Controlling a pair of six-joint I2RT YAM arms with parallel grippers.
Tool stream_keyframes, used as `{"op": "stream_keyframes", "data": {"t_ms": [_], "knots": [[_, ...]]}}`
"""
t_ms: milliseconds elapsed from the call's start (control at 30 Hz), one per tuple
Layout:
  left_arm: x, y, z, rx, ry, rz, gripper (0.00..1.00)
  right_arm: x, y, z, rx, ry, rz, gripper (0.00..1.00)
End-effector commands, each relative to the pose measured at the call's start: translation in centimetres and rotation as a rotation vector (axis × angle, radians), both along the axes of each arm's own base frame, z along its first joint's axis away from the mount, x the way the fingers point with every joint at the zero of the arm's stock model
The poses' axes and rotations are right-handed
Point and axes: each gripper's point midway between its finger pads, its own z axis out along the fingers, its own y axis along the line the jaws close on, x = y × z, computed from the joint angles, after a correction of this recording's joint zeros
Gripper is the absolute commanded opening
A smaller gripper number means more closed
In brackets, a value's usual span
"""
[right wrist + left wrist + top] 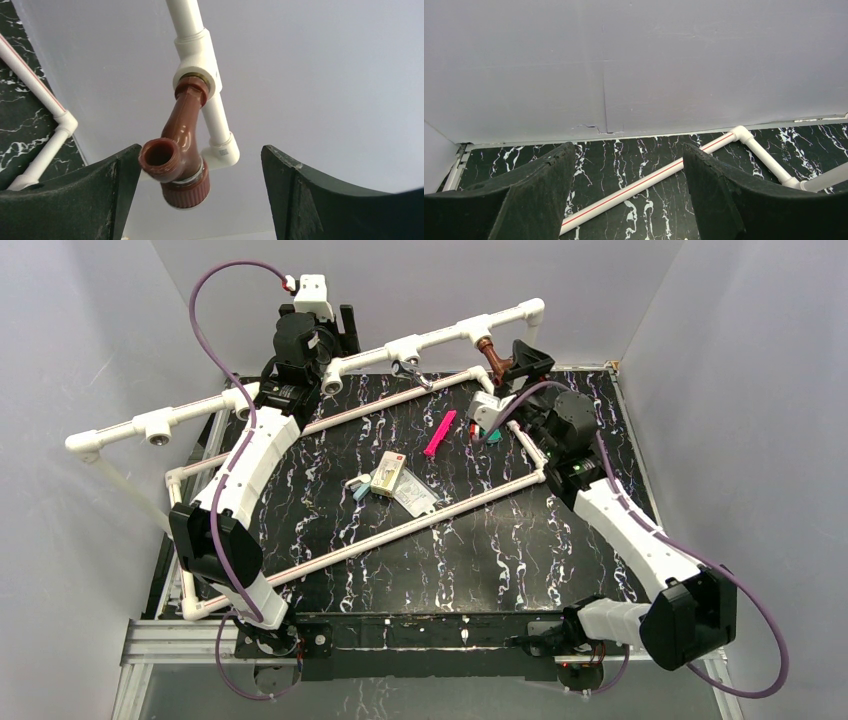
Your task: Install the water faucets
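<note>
Brown faucet [182, 135] sat in a tee socket [197, 60] near the far-right end of the raised pipe [440, 338]. Its long axis ran back between the right gripper's [201, 149] wide-open, empty jaws. Left gripper [629, 150], open and empty too, was farther off.

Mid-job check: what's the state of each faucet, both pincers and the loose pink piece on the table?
Brown faucet: threaded end seated in white tee socket, not gripped.
Silver faucet: sits at a tee on the raised pipe.
Right pincer: open, fingers either side of the brown faucet.
Left pincer: open, empty.
Pink strip: lying flat on the table.
</note>
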Motion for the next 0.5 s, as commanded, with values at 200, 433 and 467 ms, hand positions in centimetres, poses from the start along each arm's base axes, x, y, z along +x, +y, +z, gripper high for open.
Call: {"op": "stream_keyframes", "data": {"t_ms": [200,433,467], "knots": [[-2.2,-0.6,-10.9,0.118,0.33,-0.047,0.76,2.0,-0.1,4.6,0.029,-0.137,-0.069,0.88],[-2.5,-0.4,-10.9,0.125,0.329,-0.043,0.76,3.5,-0.4,4.1,0.04,-0.114,-0.118,0.77],[-2.5,-0.4,-10.9,0.125,0.328,-0.044,0.76,3.8,-0.6,4.0,0.045,-0.105,-0.137,0.74]]}}
